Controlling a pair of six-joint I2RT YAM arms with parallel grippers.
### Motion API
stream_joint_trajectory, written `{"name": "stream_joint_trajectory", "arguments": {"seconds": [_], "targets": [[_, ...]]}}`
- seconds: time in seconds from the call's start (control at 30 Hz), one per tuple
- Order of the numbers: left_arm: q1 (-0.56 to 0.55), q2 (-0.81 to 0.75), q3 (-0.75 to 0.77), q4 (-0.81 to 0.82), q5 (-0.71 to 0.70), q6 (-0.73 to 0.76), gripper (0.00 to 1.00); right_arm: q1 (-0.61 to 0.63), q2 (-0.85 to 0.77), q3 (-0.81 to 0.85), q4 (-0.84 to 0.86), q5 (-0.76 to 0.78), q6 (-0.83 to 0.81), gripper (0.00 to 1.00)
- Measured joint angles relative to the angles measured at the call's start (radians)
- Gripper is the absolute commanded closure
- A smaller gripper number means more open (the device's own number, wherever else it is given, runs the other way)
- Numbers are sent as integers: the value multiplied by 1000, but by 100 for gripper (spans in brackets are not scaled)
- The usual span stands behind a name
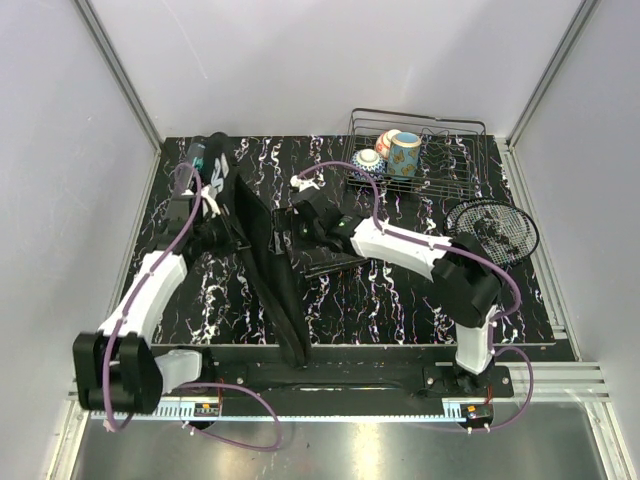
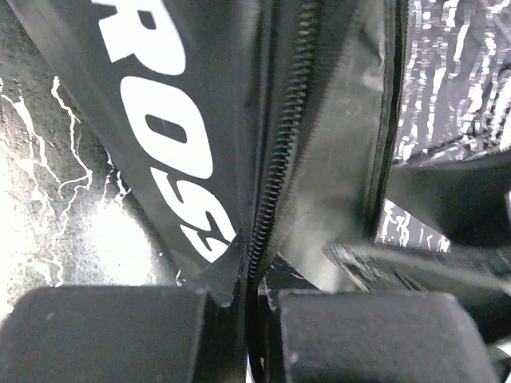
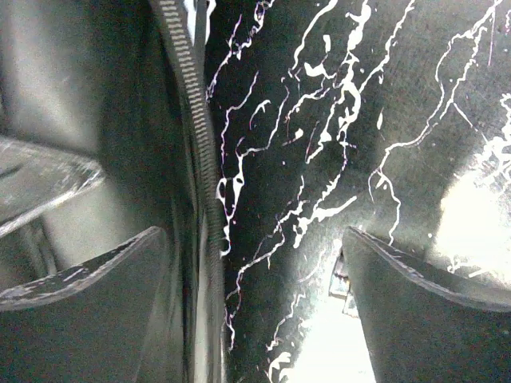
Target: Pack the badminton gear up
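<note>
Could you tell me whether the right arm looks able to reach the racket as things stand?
Probably yes: the right gripper is open, and the racket lies uncovered beside that arm's elbow, its shaft out of sight.

The bag [image 1: 266, 250] is black with white block lettering and a black zipper [image 2: 275, 159]. The surface [image 1: 400, 310] is black marble veined white. The cups [image 1: 405, 152] are painted blue, orange and cream.
</note>
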Motion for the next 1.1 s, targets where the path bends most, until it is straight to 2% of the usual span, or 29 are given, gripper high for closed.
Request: {"name": "stream_joint_trajectory", "arguments": {"seconds": [0.17, 0.3, 0.4, 0.47, 0.53, 0.63, 0.77, 1.0, 1.1], "targets": [[0, 156, 42, 5, -17, 1, 100, -4, -74, 13, -140, 0, 28, 0], [-2, 198, 55, -1, -24, 3, 100, -26, -275, -82, -172, 29, 63, 0], [-3, 212, 84, -4, -20, 4, 100, -105, -447, -195, -161, 30, 117, 0], [-5, 229, 119, -6, -14, 4, 100, -206, -547, -301, -147, 23, 177, 1], [-10, 246, 146, -3, -9, 4, 100, -302, -602, -406, -138, 34, 245, 8], [-16, 262, 165, 4, 1, 4, 100, -398, -624, -560, -146, 71, 365, 16], [-21, 272, 160, 13, 17, 3, 100, -454, -636, -701, -195, 105, 494, 21], [-26, 252, 118, 39, 50, -22, 100, -488, -649, -707, -215, 245, 583, 34], [-29, 227, 94, 47, 63, -31, 100, -505, -610, -696, -214, 293, 621, 37]]}}
